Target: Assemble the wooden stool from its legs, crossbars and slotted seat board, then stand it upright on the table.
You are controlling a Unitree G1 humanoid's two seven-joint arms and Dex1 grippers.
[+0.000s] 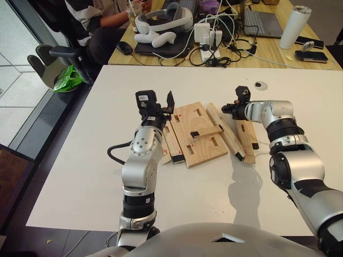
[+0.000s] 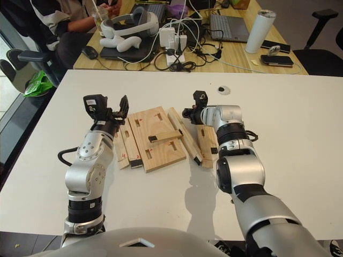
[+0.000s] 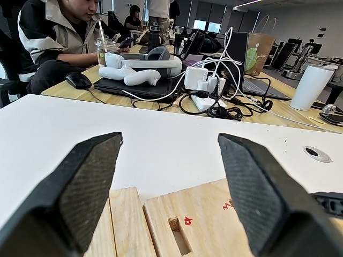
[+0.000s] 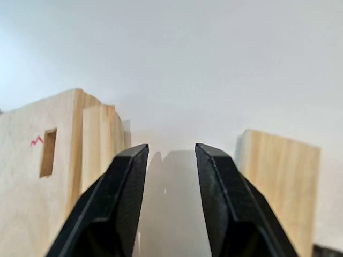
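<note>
The slotted seat board (image 1: 199, 140) lies flat mid-table with a short crossbar (image 1: 206, 131) resting across it. Two legs (image 1: 171, 142) lie against its left side. Two more legs (image 1: 228, 133) lie to its right, the outer one (image 1: 248, 136) angled alongside. My left gripper (image 1: 159, 106) hovers open over the board's far left corner (image 3: 203, 214), fingers (image 3: 88, 187) wide apart and empty. My right gripper (image 1: 225, 109) sits low at the far ends of the right legs, open. Bare table shows between its fingers (image 4: 126, 193), with a leg (image 4: 281, 176) on one side and the board's edge (image 4: 53, 155) on the other.
A round cap (image 1: 261, 84) is set in the white table (image 1: 80, 160) behind my right arm. A wooden desk (image 1: 268, 51) beyond the far edge holds a headset, tangled cables, a laptop, a phone and a white tumbler (image 1: 294, 27). A person sits at that desk's left end.
</note>
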